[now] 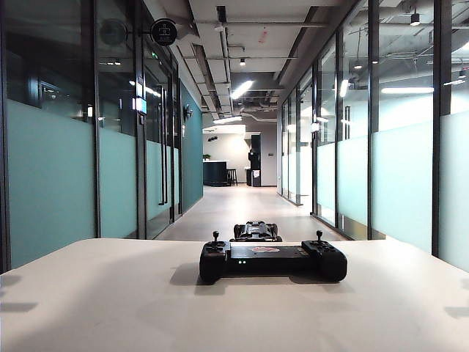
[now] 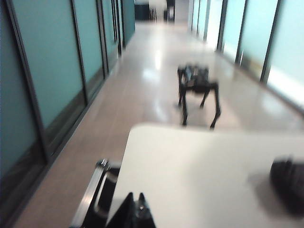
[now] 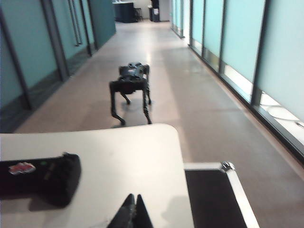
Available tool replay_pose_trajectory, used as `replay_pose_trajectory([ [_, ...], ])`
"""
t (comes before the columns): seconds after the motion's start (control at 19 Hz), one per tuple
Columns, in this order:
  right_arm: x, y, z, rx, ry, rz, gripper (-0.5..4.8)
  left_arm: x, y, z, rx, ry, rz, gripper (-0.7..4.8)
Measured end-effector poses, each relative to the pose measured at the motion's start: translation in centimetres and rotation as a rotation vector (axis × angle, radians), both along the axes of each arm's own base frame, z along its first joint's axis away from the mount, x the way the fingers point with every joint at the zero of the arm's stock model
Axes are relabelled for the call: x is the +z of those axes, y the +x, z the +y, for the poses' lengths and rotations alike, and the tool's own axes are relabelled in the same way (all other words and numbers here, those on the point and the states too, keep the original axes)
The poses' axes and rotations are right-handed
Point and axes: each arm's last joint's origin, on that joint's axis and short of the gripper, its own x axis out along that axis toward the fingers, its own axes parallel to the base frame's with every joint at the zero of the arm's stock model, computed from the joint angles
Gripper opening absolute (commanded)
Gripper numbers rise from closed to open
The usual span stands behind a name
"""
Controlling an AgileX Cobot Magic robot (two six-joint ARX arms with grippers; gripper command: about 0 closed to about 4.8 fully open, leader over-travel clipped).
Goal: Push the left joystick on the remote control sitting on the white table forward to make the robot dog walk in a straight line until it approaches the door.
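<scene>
The black remote control [image 1: 272, 260] lies across the middle of the white table [image 1: 110, 308]. Its left joystick [image 1: 215, 238] stands upright on the left end, and a matching stick [image 1: 319, 236] stands on the right end. Behind the table, the robot dog [image 1: 256, 231] stands on the corridor floor, facing away. Neither gripper shows in the exterior view. My left gripper [image 2: 135, 195] is shut and empty over the table's near left part, well short of the remote's end [image 2: 289, 183]. My right gripper [image 3: 133, 197] is shut and empty too, to the right of the remote [image 3: 42, 178].
A long corridor with glass walls runs ahead, with handled glass doors [image 1: 163, 147] on the left; which one is the door I cannot tell. Black metal-edged cases sit beside the table on the left [image 2: 97, 194] and on the right [image 3: 211, 199].
</scene>
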Motion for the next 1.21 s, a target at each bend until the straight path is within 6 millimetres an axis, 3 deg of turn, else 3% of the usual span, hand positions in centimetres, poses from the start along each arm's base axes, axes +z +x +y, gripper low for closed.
replay_pose_trajectory([
  [0.16,0.5,-0.1,0.0,0.005,0.0,-0.025,-0.06,0.9,-0.2,0.0,-0.001,-0.025,-0.034,-0.05],
  [0.32,2.9,-0.5,0.0,0.005,-0.003,-0.097,-0.06,2.0,-0.4,0.0,-0.002,-0.027,-0.069,-0.05],
  [0.68,6.1,0.5,0.1,0.038,-0.007,-0.077,-0.06,3.4,0.5,0.0,-0.002,-0.024,-0.029,-0.05],
  [1.0,6.8,3.5,0.7,0.147,-0.012,-0.036,-0.06,5.1,4.5,-0.6,-0.068,-0.017,0.043,-0.05],
  [1.21,6.3,5.1,2.1,0.236,-0.01,-0.015,-0.06,6.3,8.2,-1.2,-0.131,-0.013,0.113,-0.05],
])
